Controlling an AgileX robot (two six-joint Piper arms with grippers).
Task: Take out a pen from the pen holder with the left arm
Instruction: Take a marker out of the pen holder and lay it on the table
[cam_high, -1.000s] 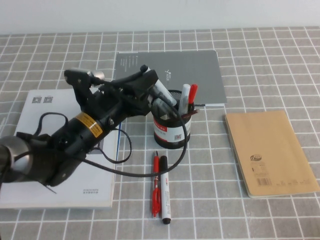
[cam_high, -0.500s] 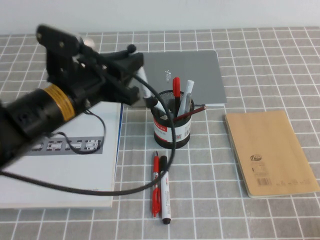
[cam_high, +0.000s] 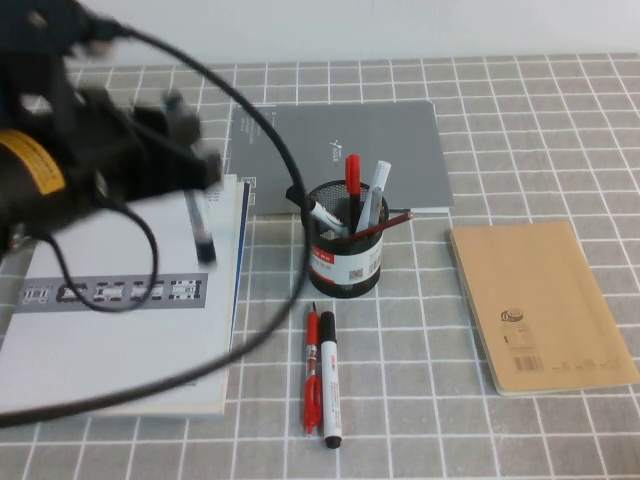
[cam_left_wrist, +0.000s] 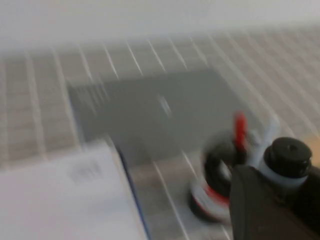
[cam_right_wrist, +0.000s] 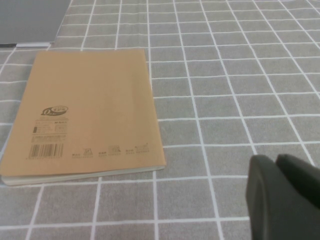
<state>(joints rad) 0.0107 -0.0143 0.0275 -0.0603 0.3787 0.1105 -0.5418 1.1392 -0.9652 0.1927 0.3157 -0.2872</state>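
Observation:
The black mesh pen holder (cam_high: 345, 255) stands mid-table with a red pen (cam_high: 352, 175), a white marker (cam_high: 378, 185) and a pencil still in it. It shows blurred in the left wrist view as well (cam_left_wrist: 217, 175). My left gripper (cam_high: 195, 160) hangs high over the white book (cam_high: 130, 320), left of the holder. It is shut on a black-capped marker (cam_high: 202, 230) that hangs down from it, clear of the holder. In the left wrist view the marker (cam_left_wrist: 289, 156) sits between the dark fingers (cam_left_wrist: 255, 200). My right gripper (cam_right_wrist: 274, 161) is shut and empty above the table, beside the brown notebook (cam_right_wrist: 90, 110).
A red pen (cam_high: 312, 370) and a black marker (cam_high: 329, 380) lie side by side in front of the holder. A grey book (cam_high: 340, 145) lies behind it. The brown notebook (cam_high: 540, 305) lies to the right. The left arm's cable loops over the table.
The left gripper has drawn the marker up out of the holder and swung left and upward, from beside the holder to above the white book. The right arm has not moved.

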